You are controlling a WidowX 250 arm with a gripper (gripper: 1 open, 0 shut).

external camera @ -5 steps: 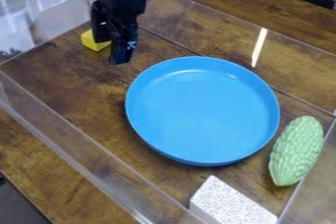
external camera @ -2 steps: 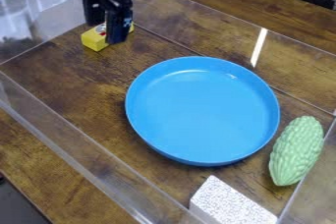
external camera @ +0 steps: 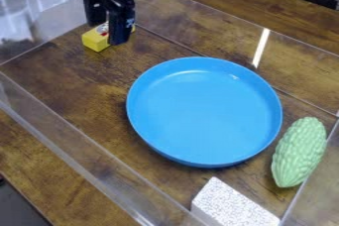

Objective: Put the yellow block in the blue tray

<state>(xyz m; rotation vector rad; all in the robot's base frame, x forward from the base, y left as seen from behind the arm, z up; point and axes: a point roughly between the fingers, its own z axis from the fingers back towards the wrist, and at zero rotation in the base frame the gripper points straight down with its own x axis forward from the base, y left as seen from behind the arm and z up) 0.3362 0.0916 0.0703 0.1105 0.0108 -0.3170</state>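
1. Nearest the camera, a white speckled sponge block (external camera: pixel 235 206) is seen at the bottom edge, lying on the dark wooden table (external camera: pixel 79 101).
2. To its right, a bumpy green oval object (external camera: pixel 299 151) is placed just beside the right rim of the blue tray (external camera: pixel 204 109).
3. The blue tray is found in the middle of the table; nothing is seen inside it.
4. Farther back, at the upper left, the yellow block (external camera: pixel 94 40) is seen resting on the table, well apart from the tray.
5. The gripper (external camera: pixel 109 24) is held pointing down just over the block, which lies at the lower left of the black fingers and is partly covered by them.
6. The jaws are spread wide and nothing is clamped between them; whether a finger touches the block cannot be told.
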